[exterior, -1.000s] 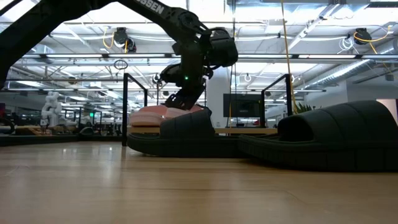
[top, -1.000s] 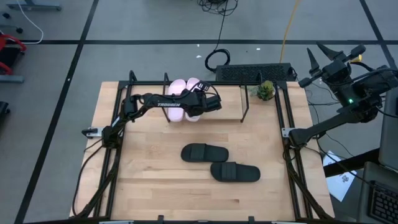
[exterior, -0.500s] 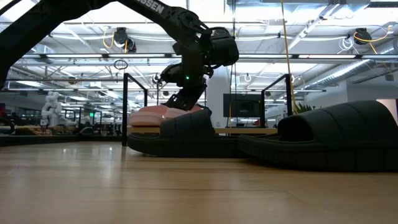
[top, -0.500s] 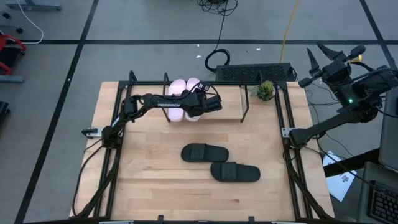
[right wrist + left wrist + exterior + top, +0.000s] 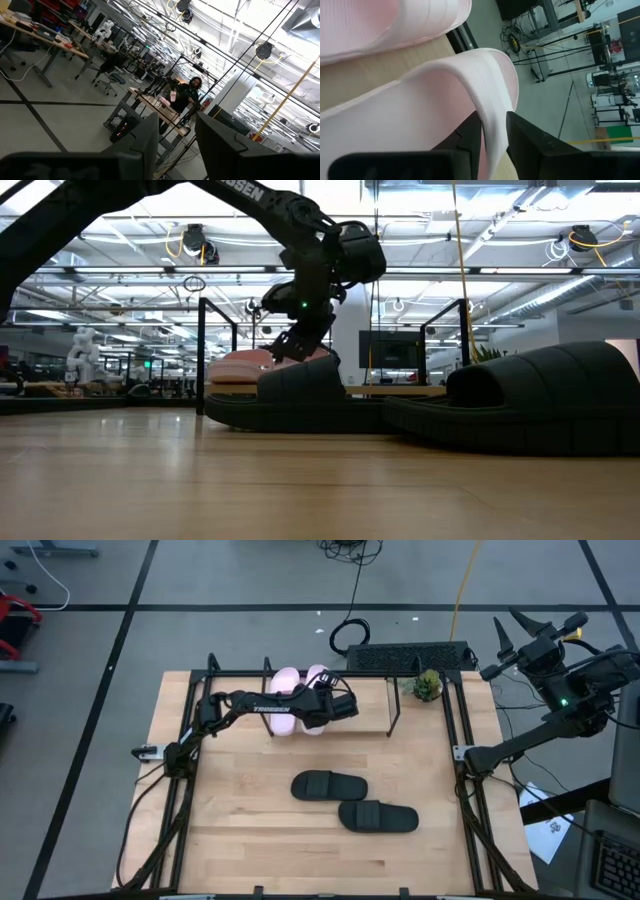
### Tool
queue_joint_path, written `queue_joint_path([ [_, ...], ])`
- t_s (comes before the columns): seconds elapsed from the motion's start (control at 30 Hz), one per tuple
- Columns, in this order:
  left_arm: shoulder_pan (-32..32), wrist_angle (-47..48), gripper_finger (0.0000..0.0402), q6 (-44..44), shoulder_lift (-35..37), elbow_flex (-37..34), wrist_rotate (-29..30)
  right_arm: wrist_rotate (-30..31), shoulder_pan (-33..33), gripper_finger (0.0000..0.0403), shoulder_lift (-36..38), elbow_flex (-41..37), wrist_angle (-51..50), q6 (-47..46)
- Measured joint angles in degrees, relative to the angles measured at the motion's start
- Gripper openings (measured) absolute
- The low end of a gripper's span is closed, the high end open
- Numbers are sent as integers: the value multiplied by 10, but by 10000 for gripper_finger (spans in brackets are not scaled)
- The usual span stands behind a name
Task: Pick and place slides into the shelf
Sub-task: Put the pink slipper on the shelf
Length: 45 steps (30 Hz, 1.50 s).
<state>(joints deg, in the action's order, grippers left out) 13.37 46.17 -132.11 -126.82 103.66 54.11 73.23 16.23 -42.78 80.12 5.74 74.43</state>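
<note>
Two pale pink slides (image 5: 285, 695) (image 5: 318, 680) lie side by side on the shelf (image 5: 391, 712), a black rod frame with a wood base at the table's far side. My left gripper (image 5: 494, 120) (image 5: 318, 712) reaches over the right-hand pink slide (image 5: 420, 105) and is shut on it. Two black slides (image 5: 328, 785) (image 5: 378, 817) rest sole-down on the table in the middle and nearer the front. My right gripper (image 5: 177, 135) (image 5: 508, 628) is raised beyond the table's right edge, open, with nothing between its fingers. My left gripper pinches a thin upright wall of the pink slide, the edge of its strap (image 5: 495, 107), between its two fingers (image 5: 470, 142). The fingers come slanting down from the near side. The slide lies on the shelf's wood base beside the other pink slide.
A small potted plant (image 5: 427, 686) stands at the shelf's right end, with a black grid-like object (image 5: 410, 657) behind it. The black slides fill the foreground of the low view (image 5: 300, 395) (image 5: 530, 400). Bare wood lies at the table's near left.
My left gripper has tipped slightly while staying where it was. The far end of the pink slide in it has swung a little toward the table's right.
</note>
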Motion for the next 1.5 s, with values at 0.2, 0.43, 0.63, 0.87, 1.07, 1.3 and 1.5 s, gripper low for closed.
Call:
queue_joint_path([
  [0.2, 0, 7, 88, 0, 0, 0, 0, 0, 0, 118, 0, 0, 0, 0],
  [0.43, 0, 7, 88, 12, 0, 0, 1, 0, 0, 118, 0, 0, 0, 0],
  [0.63, 0, 7, 88, 16, 0, 0, 0, 0, 0, 118, 0, 0, 0, 0],
  [0.87, 3, 8, 84, 19, 0, 0, -1, 0, 0, 118, 0, 0, 0, 0],
  [1.07, 2, 8, 15, 26, 0, 0, 0, 0, 0, 118, 0, 0, 0, 0],
  [1.3, 1, 8, 6, 19, 0, 0, -1, 0, 0, 118, 0, 0, 0, 0],
  [1.5, -2, 8, 3, 1, 0, 0, -1, 0, 0, 118, 0, 0, 0, 0],
])
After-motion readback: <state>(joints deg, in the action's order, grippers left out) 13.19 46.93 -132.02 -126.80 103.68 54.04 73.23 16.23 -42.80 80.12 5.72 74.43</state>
